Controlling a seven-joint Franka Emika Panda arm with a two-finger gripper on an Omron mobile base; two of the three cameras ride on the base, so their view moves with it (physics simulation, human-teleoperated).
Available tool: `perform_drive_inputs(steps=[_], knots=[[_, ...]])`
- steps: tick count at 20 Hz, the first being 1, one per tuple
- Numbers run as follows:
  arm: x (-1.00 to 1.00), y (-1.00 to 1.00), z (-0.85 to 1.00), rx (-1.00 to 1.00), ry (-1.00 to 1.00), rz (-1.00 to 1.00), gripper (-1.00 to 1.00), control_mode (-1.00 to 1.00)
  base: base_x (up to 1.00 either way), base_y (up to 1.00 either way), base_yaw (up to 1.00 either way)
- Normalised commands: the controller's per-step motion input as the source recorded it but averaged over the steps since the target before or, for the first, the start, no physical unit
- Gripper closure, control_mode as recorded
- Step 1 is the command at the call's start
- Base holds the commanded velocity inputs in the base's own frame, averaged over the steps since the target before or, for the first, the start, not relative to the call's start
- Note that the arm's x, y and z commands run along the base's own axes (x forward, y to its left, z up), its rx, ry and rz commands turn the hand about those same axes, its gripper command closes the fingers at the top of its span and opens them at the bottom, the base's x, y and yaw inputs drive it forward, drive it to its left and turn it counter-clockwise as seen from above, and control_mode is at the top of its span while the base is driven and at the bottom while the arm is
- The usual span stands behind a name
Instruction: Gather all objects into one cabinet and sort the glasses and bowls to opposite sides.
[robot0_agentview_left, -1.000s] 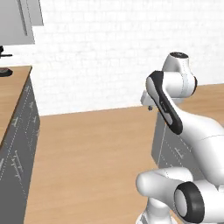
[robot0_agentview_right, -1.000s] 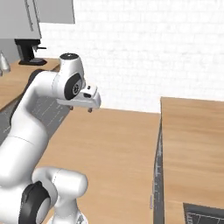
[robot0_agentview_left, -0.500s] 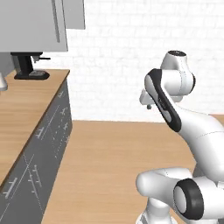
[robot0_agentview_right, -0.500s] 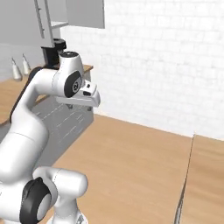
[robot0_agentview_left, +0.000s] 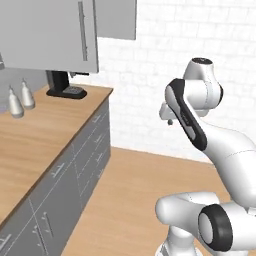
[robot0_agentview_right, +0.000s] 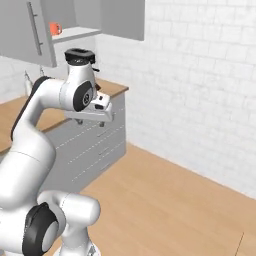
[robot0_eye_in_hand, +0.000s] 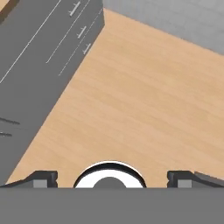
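Note:
An orange mug (robot0_agentview_right: 55, 28) stands on the white shelf (robot0_agentview_right: 75, 34) inside the wall cabinet, whose light-grey door (robot0_agentview_right: 25, 31) with its bar handle (robot0_agentview_right: 35, 25) hangs open. In the left base view that door (robot0_agentview_left: 47, 35) hides the inside of the cabinet. My gripper (robot0_agentview_right: 98, 119) is held up in front of the base, over the wooden floor and well below and right of the cabinet. It also appears in the left base view (robot0_agentview_left: 169, 120). The hand view has its fingertips (robot0_eye_in_hand: 43, 177) far apart with nothing between them: the gripper (robot0_eye_in_hand: 112, 179) is open. The bowls and the other mug are out of view.
A wooden counter (robot0_agentview_left: 45, 135) over grey drawers (robot0_agentview_left: 85, 165) runs along the left. On it stand a black coffee machine (robot0_agentview_left: 62, 85) and two white bottles (robot0_agentview_left: 16, 102). A white brick wall (robot0_agentview_right: 200, 90) closes the back. Wooden floor (robot0_eye_in_hand: 144, 100) lies below the gripper.
The whole picture has shifted: the base has moved, bringing the counter, the coffee machine and the open cabinet closer into view. The arm keeps its pose and the gripper stays open.

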Motion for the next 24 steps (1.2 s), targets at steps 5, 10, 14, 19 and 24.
perform_drive_inputs(steps=[5,10,14,19,24], knots=[[0.0,0.0,0.0,0.0,0.0,0.0,-1.0,1.0,1.0,-0.14,0.42],[0.0,0.0,0.0,0.0,0.0,0.0,-1.0,1.0,1.0,-0.29,0.31],[0.0,0.0,0.0,0.0,0.0,0.0,-1.0,1.0,1.0,-0.18,0.29],[0.0,0.0,0.0,0.0,0.0,0.0,-1.0,1.0,0.73,-0.01,0.59],[0.0,0.0,0.0,0.0,0.0,0.0,-1.0,1.0,0.97,-0.1,0.65]])
